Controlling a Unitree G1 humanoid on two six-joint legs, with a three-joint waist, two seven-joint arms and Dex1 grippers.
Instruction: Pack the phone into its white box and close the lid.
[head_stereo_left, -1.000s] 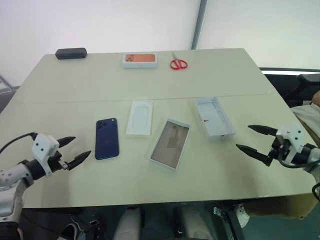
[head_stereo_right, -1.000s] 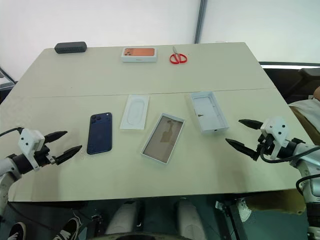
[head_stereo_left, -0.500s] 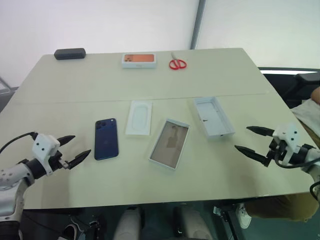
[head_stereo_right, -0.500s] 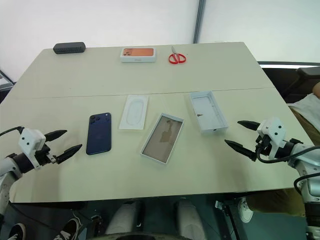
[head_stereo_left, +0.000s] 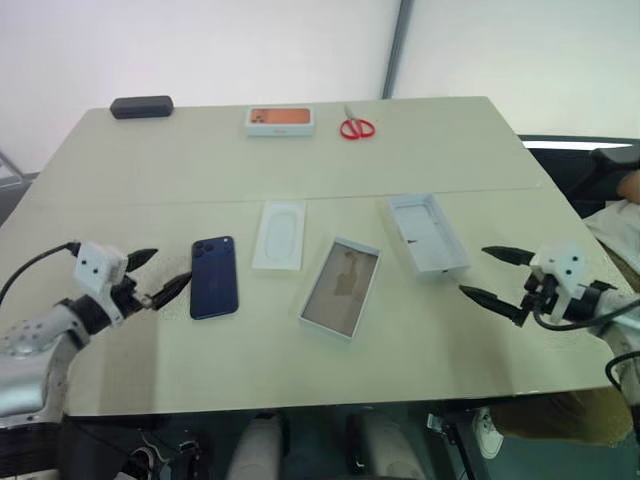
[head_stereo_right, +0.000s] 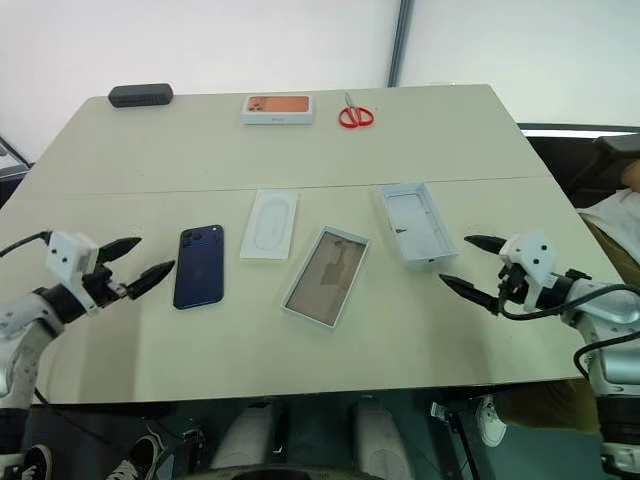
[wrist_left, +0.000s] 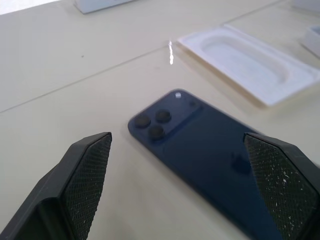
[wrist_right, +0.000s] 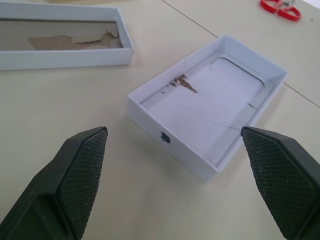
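From the head views, the slim dark navy-blue phone (head_stereo_left: 214, 277) is lying back-up on the pale beige table (head_stereo_left: 300, 160), with the left hand (head_stereo_left: 157, 277) hovering just beside it, its two black fingers spread apart and holding nothing. To the phone's right are lying a flat white insert with a rounded recess (head_stereo_left: 279, 235), then the shallow white cardboard box with a brownish floor (head_stereo_left: 341, 287), then the shallow white lid (head_stereo_left: 428, 233), lying inside-up. The right hand (head_stereo_left: 496, 275) is hanging near the lid's near end, fingers likewise wide apart and empty. At the far edge are sitting a black oblong case (head_stereo_left: 141, 106), an orange-topped white box (head_stereo_left: 280, 120) and red-handled scissors (head_stereo_left: 356, 127). In the left wrist view, the phone's camera cluster is showing between the open fingers (wrist_left: 82, 175), the insert beyond it. In the right wrist view, the lid is lying between the parted fingers (wrist_right: 82, 167), the box beside it.
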